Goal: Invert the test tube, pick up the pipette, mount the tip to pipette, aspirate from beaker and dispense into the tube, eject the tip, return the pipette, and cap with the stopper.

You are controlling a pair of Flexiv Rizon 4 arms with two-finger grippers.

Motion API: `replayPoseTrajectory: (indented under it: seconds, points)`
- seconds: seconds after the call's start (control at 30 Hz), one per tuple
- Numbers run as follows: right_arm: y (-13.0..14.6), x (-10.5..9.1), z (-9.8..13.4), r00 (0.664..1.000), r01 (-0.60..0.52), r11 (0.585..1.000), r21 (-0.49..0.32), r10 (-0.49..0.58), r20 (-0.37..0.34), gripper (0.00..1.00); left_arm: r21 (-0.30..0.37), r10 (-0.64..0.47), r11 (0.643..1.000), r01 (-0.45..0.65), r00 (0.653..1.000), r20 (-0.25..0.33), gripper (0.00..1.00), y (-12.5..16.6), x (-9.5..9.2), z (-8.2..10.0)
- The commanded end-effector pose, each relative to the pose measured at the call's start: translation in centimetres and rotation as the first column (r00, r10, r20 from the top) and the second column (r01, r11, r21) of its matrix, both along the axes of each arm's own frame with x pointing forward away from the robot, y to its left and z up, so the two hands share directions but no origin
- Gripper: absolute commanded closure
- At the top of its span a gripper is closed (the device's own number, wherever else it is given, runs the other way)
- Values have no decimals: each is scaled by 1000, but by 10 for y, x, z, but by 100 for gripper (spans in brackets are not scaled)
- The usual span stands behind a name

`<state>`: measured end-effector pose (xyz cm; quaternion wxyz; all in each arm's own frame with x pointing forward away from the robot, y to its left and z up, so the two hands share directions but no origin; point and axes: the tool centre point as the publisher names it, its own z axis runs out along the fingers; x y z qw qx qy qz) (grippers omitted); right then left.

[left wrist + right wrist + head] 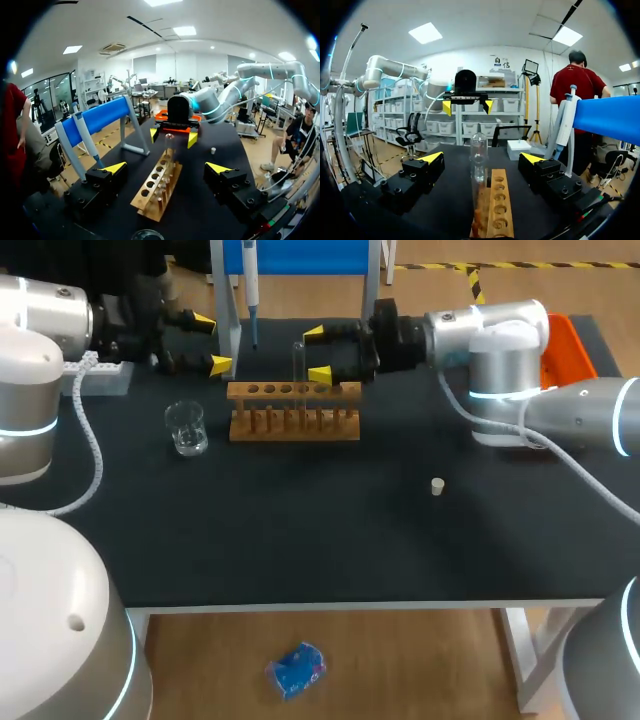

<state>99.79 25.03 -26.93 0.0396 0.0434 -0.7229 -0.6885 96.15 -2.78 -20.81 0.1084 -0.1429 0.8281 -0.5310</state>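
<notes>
A clear test tube [298,362] stands upright in the wooden rack [293,412], its rounded end seemingly up. My right gripper [317,354] hovers open just right of the tube. In the right wrist view the tube [479,159] rises in line with the gap of that gripper [481,158], untouched by either finger. Left of the rack, my left gripper [212,344] is open and holds nothing; its own view shows the gripper [166,168] facing along the rack [157,186]. The pipette [251,288] hangs on the blue stand. A glass beaker [186,428] sits front left, and the small stopper [437,486] lies to the right.
A white tip box [100,376] sits at the far left under my left arm. The blue stand's legs [229,330] rise right beside the left gripper. An orange tray [566,344] lies at the back right corner behind my right arm.
</notes>
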Motion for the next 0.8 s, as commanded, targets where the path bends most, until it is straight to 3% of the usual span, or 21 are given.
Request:
replayPoseTrajectory:
  seconds: [0.03, 0.5, 0.53, 0.6, 0.63, 0.67, 0.7, 0.73, 0.8]
  points:
    - [14, -1, -8, 1000, -26, 1000, 8, 26, 0, 0, 0, 3, 1000, -3, 1000, 2, 0, 0, -1, 0]
    - [23, -7, -10, 1000, 12, 999, 38, -13, 6, 0, 0, 3, 1000, -3, 1000, 2, 0, 0, -1, 0]
    - [23, -7, -10, 1000, 13, 999, 39, -13, 7, 4, 0, 3, 1000, -3, 1000, 2, 0, 0, -1, 0]
    - [24, -7, -10, 1000, 19, 999, 44, -20, 5, 22, 0, 3, 1000, -3, 1000, 2, 0, 0, -1, 0]
    - [24, -7, -9, 1000, 20, 999, 46, -20, 5, 53, 0, 3, 1000, -3, 1000, 2, 0, 0, -1, 0]
    - [24, -6, -9, 1000, 21, 999, 47, -21, 6, 67, 0, 3, 1000, -3, 1000, 2, 0, 0, -1, 0]
    - [24, -6, -9, 1000, 22, 999, 48, -23, 6, 72, 0, 3, 1000, -3, 1000, 2, 0, 0, -1, 0]
    - [24, -6, -9, 1000, 23, 999, 49, -24, 6, 99, 0, 3, 1000, -3, 1000, 2, 0, 0, -1, 0]
    - [24, -6, -8, 1000, 24, 998, 50, -24, 6, 100, 0, 3, 1000, -3, 1000, 2, 0, 0, -1, 0]
